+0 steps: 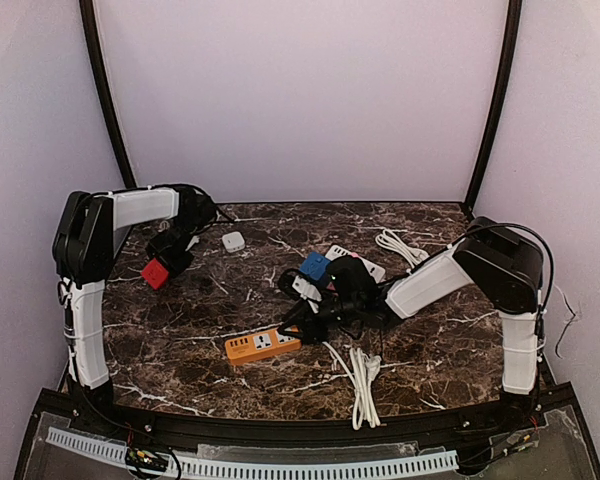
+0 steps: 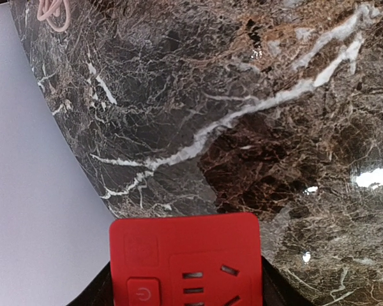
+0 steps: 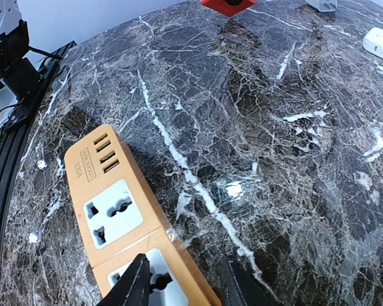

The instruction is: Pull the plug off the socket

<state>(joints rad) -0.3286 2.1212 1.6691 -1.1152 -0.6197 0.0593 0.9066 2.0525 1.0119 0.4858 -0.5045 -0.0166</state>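
Right gripper (image 3: 184,260): fingers parted, nothing seen clamped between them. The orange power strip (image 3: 124,217) lies flat on the marble table (image 3: 255,127); its near end passes under the left-hand finger (image 3: 137,284), while the other finger stands just beside its edge. The strip has white universal socket faces, with four USB slots and a label at the end farthest from the fingers. The plug cannot be made out. Left gripper (image 1: 160,266): fingers clenched on a red cube socket (image 2: 185,255), well apart from the strip.
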